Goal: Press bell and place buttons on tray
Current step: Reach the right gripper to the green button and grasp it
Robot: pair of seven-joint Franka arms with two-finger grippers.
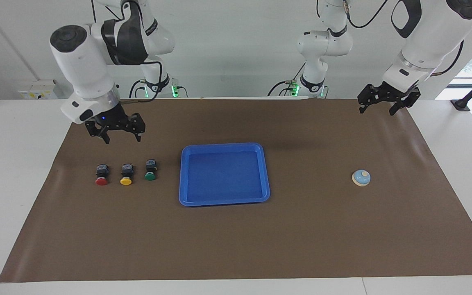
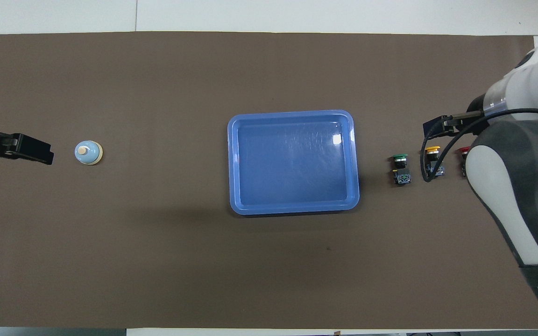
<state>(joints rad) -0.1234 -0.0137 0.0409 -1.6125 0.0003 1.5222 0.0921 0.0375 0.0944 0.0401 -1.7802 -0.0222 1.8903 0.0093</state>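
Note:
Three buttons lie in a row on the brown mat toward the right arm's end: red (image 1: 101,175), yellow (image 1: 126,174) and green (image 1: 150,170). The blue tray (image 1: 223,176) sits at mid-table with nothing in it. The bell (image 1: 361,178) stands toward the left arm's end. My right gripper (image 1: 122,140) hangs open over the mat beside the red and yellow buttons, touching neither. My left gripper (image 1: 376,111) is open in the air over the mat's left end, well clear of the bell. In the overhead view the right arm hides most of the red button (image 2: 462,150).
The brown mat (image 1: 301,237) covers most of the white table (image 1: 14,172). My two white arm bases (image 1: 320,82) stand at the robots' edge. Bare mat lies between the tray (image 2: 293,113) and the bell (image 2: 88,152).

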